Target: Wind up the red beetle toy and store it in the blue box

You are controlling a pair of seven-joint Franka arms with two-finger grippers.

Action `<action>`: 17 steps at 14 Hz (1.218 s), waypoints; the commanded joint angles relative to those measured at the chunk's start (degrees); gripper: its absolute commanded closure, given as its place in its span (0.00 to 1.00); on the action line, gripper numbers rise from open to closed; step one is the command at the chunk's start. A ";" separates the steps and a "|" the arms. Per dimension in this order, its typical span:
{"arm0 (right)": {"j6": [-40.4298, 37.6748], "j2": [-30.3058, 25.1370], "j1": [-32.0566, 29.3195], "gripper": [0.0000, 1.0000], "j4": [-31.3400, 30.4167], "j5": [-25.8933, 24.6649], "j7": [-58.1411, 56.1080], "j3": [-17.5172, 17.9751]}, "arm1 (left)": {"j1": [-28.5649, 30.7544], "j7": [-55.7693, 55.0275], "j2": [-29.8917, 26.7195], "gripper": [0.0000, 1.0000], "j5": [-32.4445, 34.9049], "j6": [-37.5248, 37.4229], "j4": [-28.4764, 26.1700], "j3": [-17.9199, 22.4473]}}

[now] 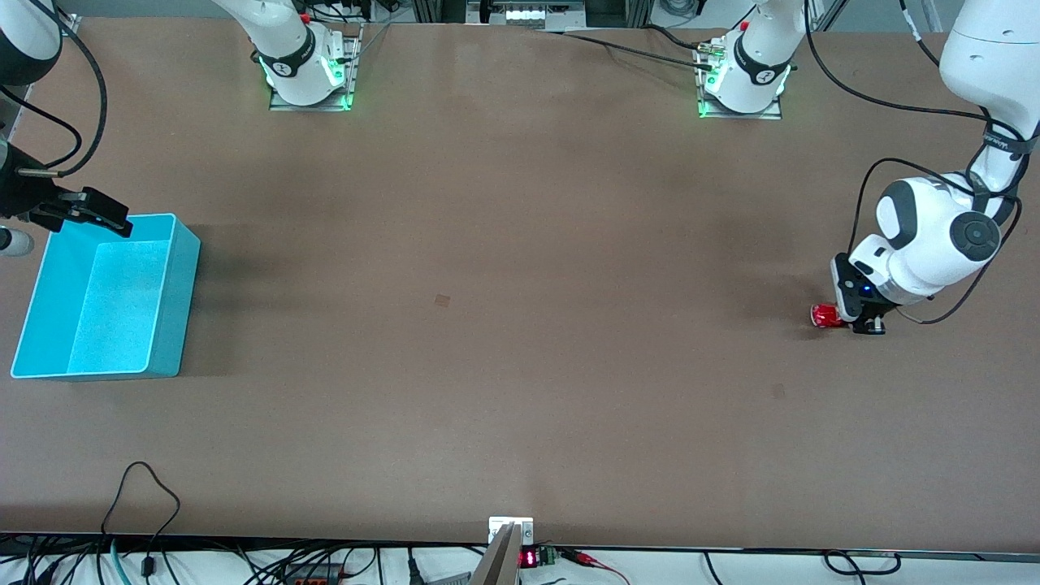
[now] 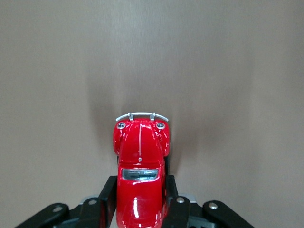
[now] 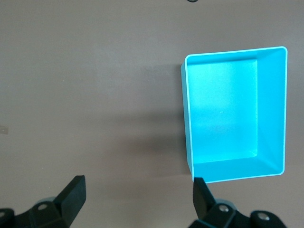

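The red beetle toy [image 1: 825,315] sits on the brown table at the left arm's end. In the left wrist view the toy [image 2: 141,147] points away from the camera, silver bumper ahead. My left gripper [image 1: 860,323] is down at table level, and its black fingers [image 2: 108,199] press both sides of the toy's rear body. The blue box [image 1: 184,301] stands at the right arm's end and holds nothing. My right gripper [image 1: 91,213] hangs open over the box's rim at the end toward the robot bases. In the right wrist view [image 3: 137,192] it holds nothing, with the box [image 3: 271,109] ahead.
Both arm bases [image 1: 309,69] stand along the table edge farthest from the front camera. Cables [image 1: 146,496] and a small device [image 1: 510,540] lie at the edge nearest the camera. Bare brown tabletop stretches between toy and box.
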 commanded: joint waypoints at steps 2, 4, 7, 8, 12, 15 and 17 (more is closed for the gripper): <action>-0.05 0.12 -0.34 0.00 0.67 -0.26 -0.27 0.15 | 0.99 1.34 1.56 0.78 1.14 -0.02 1.22 -0.46; -0.05 0.12 -0.34 0.00 0.67 -0.26 -0.27 0.15 | 1.08 1.34 1.56 0.78 1.14 -0.02 1.22 -0.46; -0.05 0.12 -0.34 0.00 0.76 -0.26 -0.36 0.15 | 1.08 1.43 1.56 0.78 1.14 -0.02 1.22 -0.46; -0.05 0.12 -0.34 0.00 0.67 -0.26 -0.27 0.15 | 1.25 1.43 1.56 0.78 1.22 -0.02 1.22 -0.46; 0.04 0.12 -0.34 0.00 0.67 -0.26 -0.36 0.15 | 2.04 1.60 1.56 0.78 1.14 -0.02 1.22 -0.46; 0.04 0.12 -0.34 0.00 0.67 -0.26 -0.36 0.15 | 3.27 4.15 1.56 0.78 1.14 -0.02 1.92 -0.55; 0.21 0.12 -0.34 0.00 0.67 -0.26 -0.36 0.15 | 3.28 4.15 1.65 0.78 1.14 -0.02 2.01 -0.55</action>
